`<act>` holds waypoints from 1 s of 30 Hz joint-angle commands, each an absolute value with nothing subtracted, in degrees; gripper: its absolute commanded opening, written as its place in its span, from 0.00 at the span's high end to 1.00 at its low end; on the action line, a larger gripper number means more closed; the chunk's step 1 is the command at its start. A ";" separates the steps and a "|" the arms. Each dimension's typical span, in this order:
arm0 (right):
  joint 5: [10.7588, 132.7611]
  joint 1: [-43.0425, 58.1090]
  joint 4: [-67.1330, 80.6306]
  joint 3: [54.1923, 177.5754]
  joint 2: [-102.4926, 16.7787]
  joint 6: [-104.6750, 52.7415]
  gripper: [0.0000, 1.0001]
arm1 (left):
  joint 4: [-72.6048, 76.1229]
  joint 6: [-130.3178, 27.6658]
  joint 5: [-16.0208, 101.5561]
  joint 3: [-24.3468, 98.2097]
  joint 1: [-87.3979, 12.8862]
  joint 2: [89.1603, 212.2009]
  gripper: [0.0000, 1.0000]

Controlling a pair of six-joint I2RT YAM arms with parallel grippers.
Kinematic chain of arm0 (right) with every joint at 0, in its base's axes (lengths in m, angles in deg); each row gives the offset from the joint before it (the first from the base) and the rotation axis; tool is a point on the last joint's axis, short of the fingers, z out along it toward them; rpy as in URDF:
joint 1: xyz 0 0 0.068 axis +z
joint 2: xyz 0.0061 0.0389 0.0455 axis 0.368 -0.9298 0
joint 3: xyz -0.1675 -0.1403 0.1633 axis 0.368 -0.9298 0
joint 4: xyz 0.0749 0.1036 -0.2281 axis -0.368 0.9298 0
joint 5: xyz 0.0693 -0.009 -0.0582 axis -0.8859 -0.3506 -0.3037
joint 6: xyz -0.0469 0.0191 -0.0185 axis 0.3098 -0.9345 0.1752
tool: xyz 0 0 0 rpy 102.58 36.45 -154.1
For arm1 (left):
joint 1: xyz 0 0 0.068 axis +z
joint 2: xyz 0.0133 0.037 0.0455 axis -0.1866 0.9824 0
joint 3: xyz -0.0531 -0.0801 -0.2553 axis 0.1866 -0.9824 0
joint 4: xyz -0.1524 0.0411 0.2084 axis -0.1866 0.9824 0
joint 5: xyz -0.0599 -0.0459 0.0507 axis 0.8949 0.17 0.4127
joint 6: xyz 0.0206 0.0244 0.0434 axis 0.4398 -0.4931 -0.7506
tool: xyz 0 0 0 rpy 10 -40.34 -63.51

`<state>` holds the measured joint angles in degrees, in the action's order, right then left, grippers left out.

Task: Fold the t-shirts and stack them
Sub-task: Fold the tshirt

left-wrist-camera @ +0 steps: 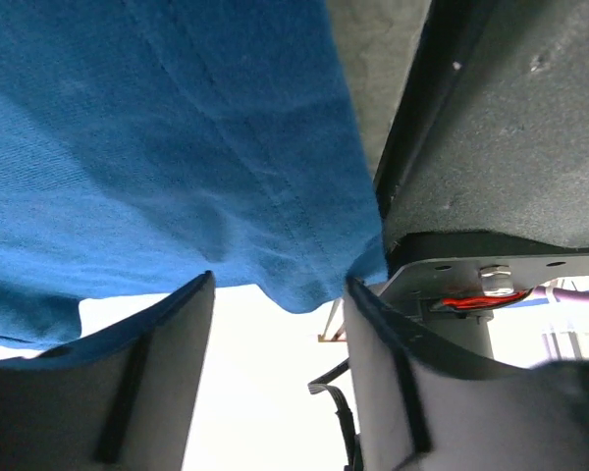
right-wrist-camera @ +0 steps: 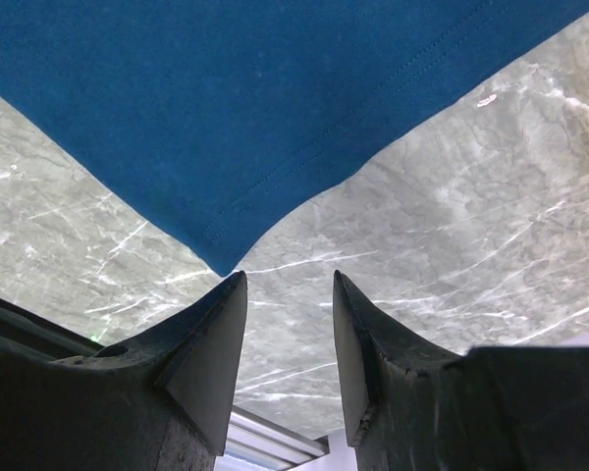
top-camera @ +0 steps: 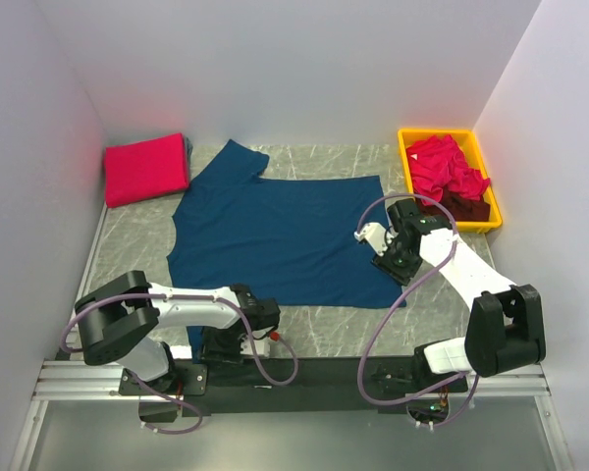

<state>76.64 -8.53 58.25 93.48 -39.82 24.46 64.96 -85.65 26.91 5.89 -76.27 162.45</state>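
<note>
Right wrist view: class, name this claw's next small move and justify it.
Probably ease the right claw forward until the corner of the navy shirt sits between its jaws. They stand open and empty, and that corner lies flat on the table just ahead of them.

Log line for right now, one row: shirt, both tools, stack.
navy t-shirt: spread on table | left tool: open, hem at tips | right tool: open, at shirt corner | folded red-pink t-shirt: far left | yellow bin: shirts inside

table [top-camera: 324,162] | 1 navy t-shirt [top-camera: 275,235] flat | 1 folded red-pink t-shirt [top-camera: 145,169] | 1 yellow bin [top-camera: 438,131]
</note>
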 commanded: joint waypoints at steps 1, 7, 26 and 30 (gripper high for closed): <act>75.62 -9.46 58.45 94.48 -39.38 25.58 0.53 | 65.91 -85.32 26.42 7.56 -76.76 162.46 0.41; 74.75 -10.69 59.59 95.00 -39.65 26.20 0.53 | 66.18 -87.07 27.65 7.83 -76.76 163.34 0.53; 69.38 -11.05 63.46 93.17 -36.04 29.10 0.45 | 71.62 -89.89 29.85 15.12 -70.97 155.08 0.99; 70.96 -9.91 59.42 89.74 -34.64 29.89 0.43 | 73.12 -90.50 30.46 17.14 -69.64 155.17 0.99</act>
<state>70.76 -10.54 61.59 91.84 -37.17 28.35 69.84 -88.93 28.75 15.24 -70.24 156.37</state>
